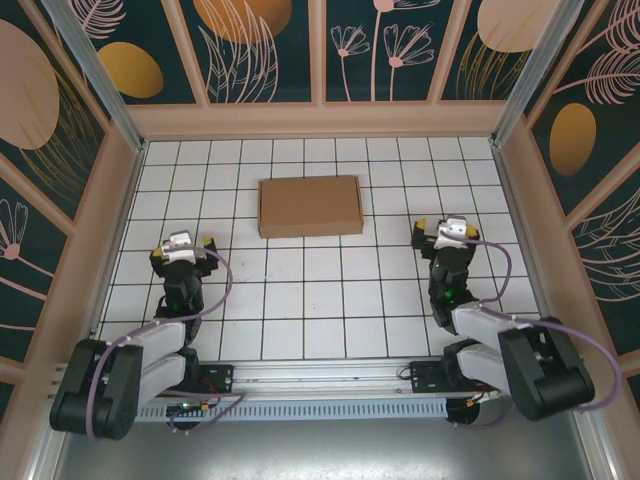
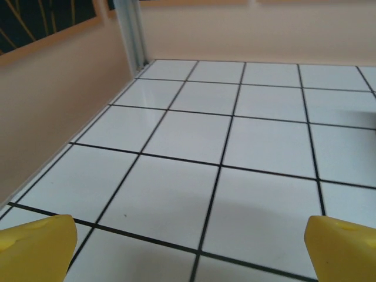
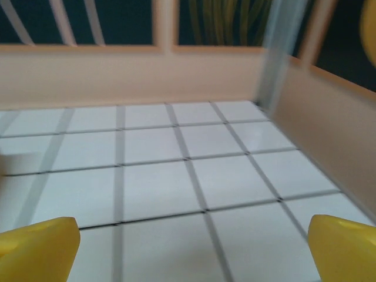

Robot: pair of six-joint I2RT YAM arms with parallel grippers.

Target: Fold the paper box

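The paper box [image 1: 310,206] lies flat and closed on the white tiled floor, a plain brown rectangle a little behind the middle. My left gripper [image 1: 181,241] stands to its near left, well apart from it, open with nothing between its yellow fingertips [image 2: 38,247]. My right gripper [image 1: 444,229] is to the box's right, also apart from it and open; its yellow fingertips [image 3: 341,247] frame bare tiles. In both wrist views I see floor tiles and the beige walls beyond.
Beige walls [image 1: 320,120] enclose the tiled floor [image 1: 320,290] on three sides, with metal corner posts [image 2: 132,32]. The left gripper [image 2: 188,249] faces the back left corner, the right gripper [image 3: 191,249] the back right corner. A metal rail [image 1: 320,385] with both arm bases runs along the near edge.
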